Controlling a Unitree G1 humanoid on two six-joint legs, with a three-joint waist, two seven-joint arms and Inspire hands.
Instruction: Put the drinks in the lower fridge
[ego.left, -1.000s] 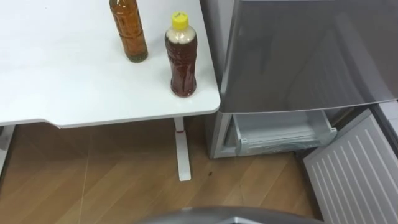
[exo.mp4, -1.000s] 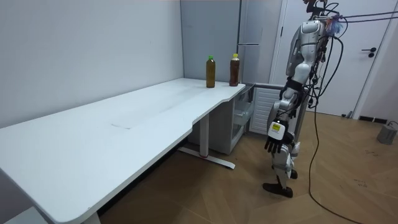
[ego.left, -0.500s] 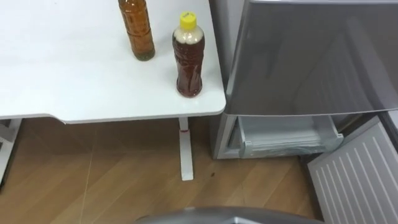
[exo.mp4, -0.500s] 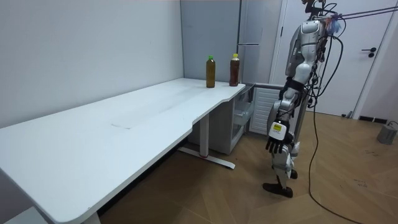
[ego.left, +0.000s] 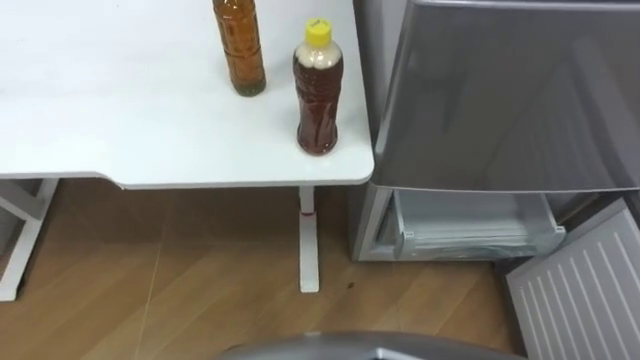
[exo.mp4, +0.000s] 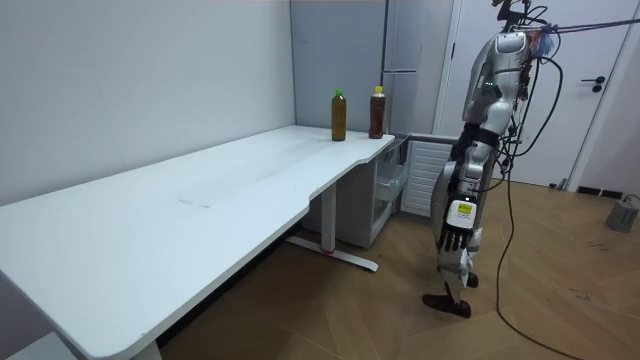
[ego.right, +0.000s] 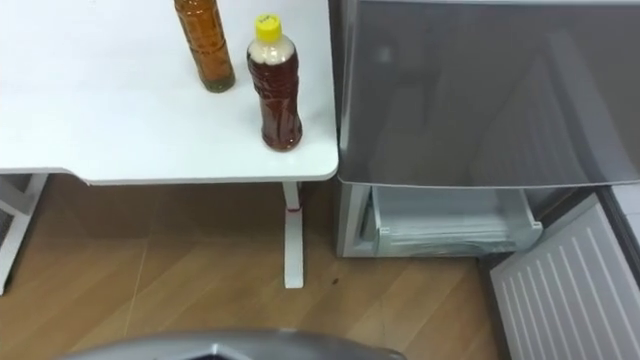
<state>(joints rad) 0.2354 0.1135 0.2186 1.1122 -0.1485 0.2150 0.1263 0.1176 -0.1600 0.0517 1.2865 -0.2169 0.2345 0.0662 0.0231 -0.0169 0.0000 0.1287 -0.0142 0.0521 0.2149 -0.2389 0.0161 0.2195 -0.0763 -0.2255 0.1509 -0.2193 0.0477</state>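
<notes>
Two drink bottles stand near the white table's (ego.left: 120, 120) right corner. The nearer one is a yellow-capped bottle (ego.left: 318, 95) of dark red-brown drink, also the yellow-capped bottle (ego.right: 275, 90) (exo.mp4: 377, 112). Behind it to the left stands an amber bottle (ego.left: 240, 50) (ego.right: 203, 45), green-capped in the room view (exo.mp4: 339, 115). Right of the table is the grey fridge (ego.left: 500, 100), its upper door shut. Its lower compartment is open and shows a pale drawer (ego.left: 470, 225). I stand a step back from the fridge. My left hand (exo.mp4: 455, 238) hangs open beside my leg, holding nothing.
The lower fridge door (ego.left: 590, 300) stands swung open at the lower right, ribbed inside. A white table leg (ego.left: 309, 240) stands on the wooden floor just left of the fridge. Bare floor lies between me and the table.
The eye view has shifted, so table and fridge sit further right in the picture; the bottles have not moved. My left arm has swung back and hangs straighter at my side.
</notes>
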